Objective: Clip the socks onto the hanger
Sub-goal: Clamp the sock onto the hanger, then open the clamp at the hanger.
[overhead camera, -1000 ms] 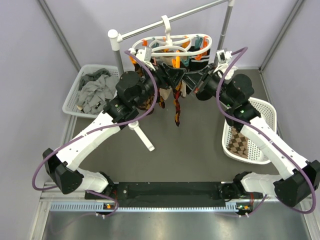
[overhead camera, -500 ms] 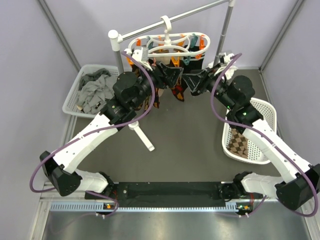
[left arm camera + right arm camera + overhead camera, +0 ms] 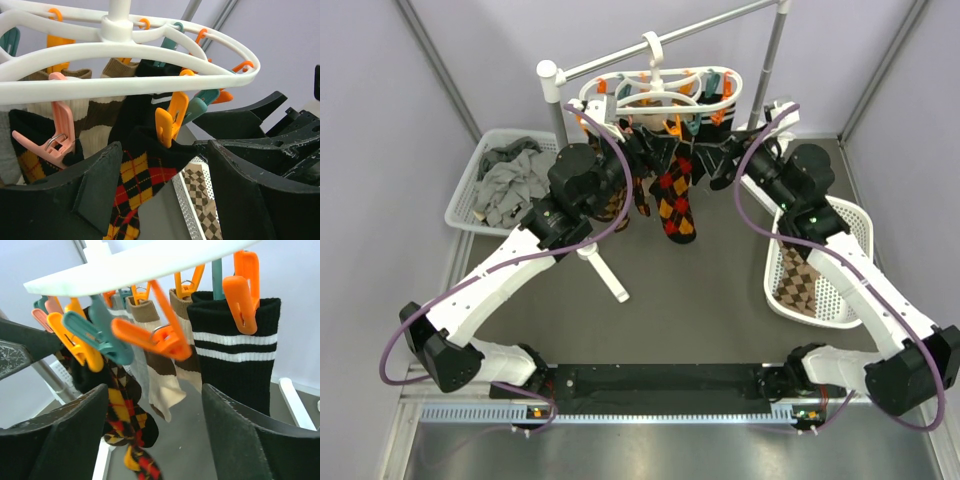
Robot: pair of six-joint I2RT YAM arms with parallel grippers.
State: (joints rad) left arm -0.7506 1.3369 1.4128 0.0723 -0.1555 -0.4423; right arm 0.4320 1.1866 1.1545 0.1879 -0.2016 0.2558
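Nearest, on the right of the desk (image 3: pixel 650 310), a white basket (image 3: pixel 835 300) holds argyle socks (image 3: pixel 803 288) lying flat. Further in, my left gripper (image 3: pixel 162 165) stands wide apart, one finger on each side of an argyle sock (image 3: pixel 142 175), not pinching it. My right gripper (image 3: pixel 154 400) gapes too, with nothing between its fingers. That sock hangs from an orange clip (image 3: pixel 167 122) biting its black cuff, its toe dangling above the desk between both grippers. Behind it, a black white-striped sock (image 3: pixel 235 360) and brown-and-cream socks (image 3: pixel 160 375) hang clipped on the hanger (image 3: pixel 125 82). Far left sits a second basket (image 3: pixel 463 190) of grey socks (image 3: pixel 510 185). At the back, the hanger hooks over the rail (image 3: pixel 610 56).
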